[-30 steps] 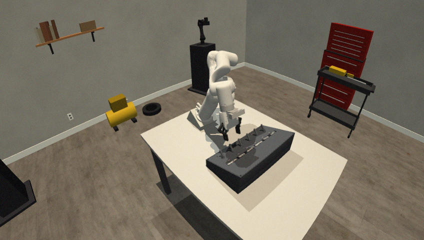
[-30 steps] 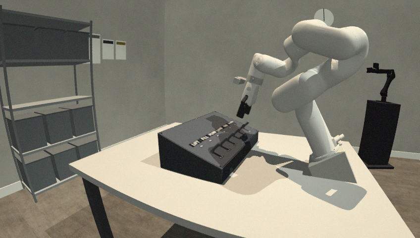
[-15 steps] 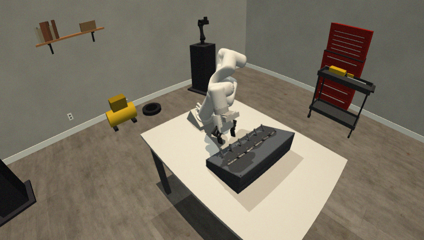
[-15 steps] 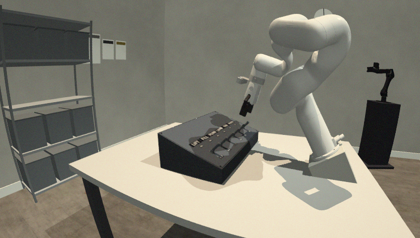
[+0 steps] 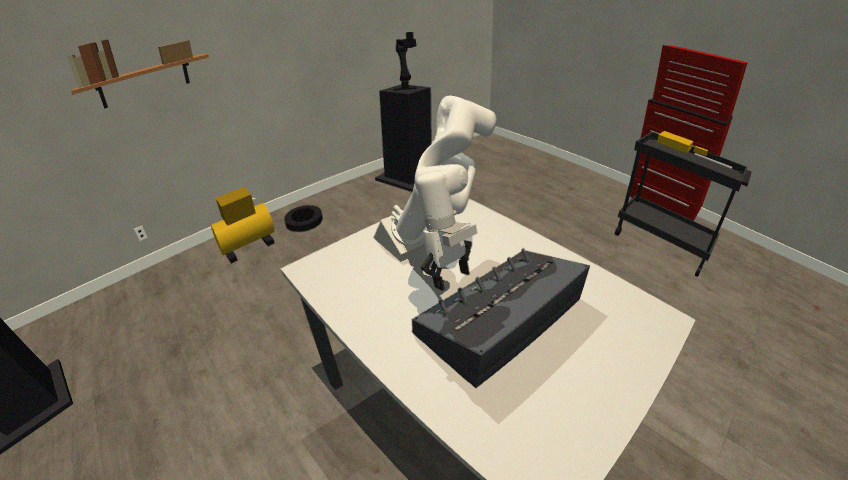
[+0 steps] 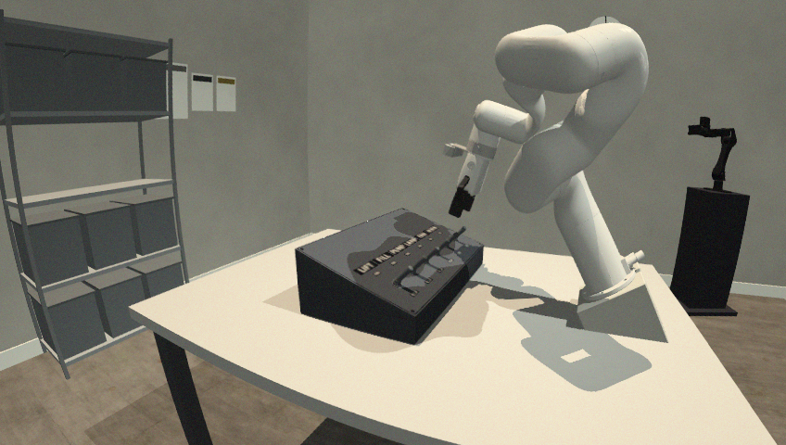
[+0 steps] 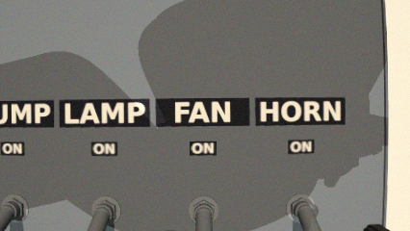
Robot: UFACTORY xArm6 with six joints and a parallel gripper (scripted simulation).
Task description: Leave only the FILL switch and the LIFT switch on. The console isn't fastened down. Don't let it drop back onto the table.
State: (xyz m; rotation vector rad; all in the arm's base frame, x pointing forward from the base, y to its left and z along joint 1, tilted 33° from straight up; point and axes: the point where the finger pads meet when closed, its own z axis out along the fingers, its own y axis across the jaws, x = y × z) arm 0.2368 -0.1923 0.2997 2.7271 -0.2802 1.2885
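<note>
Console of dark, matte, wedge-shaped casing sits on the pale smooth tabletop, its sloped grey face carrying a row of slim metal toggle levers and black label strips with cream lettering. In the wrist view, PUMP, LAMP, FAN and HORN labels read above small ON tags, with round lever collars below. End effector hangs above the console's HORN end, near the edge facing the arm's base, not touching it; its black fingers stand wide apart, holding nothing.
</note>
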